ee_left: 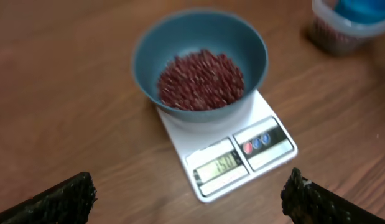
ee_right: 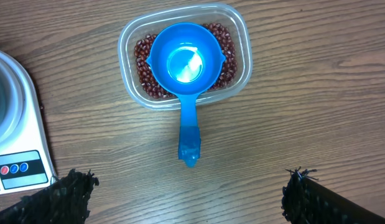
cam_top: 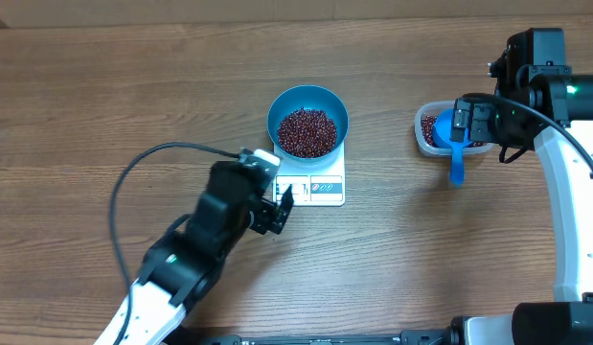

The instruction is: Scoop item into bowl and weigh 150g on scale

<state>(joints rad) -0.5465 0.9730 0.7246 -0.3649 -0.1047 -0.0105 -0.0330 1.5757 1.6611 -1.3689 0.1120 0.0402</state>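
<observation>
On your left, the left jaws stand spread and empty over the tabletop (cam_top: 76, 105), just beside the scale (cam_top: 327, 189). You find the bowl (cam_top: 280, 103) seated on the scale, holding a heap of the beans (cam_top: 307, 132). Well apart to the right, a clear tub (ee_right: 245, 46) holds more beans and a blue scoop (ee_right: 185, 62), its handle overhanging the rim. The right jaws hover spread above the tub, gripping nothing.

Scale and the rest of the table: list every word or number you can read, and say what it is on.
"150": on the display of the scale, slightly blurred in the left wrist view.
Buttons beside the display: any marks are too blurred to read.
Bowl, tub, scoop: no text visible.
</observation>
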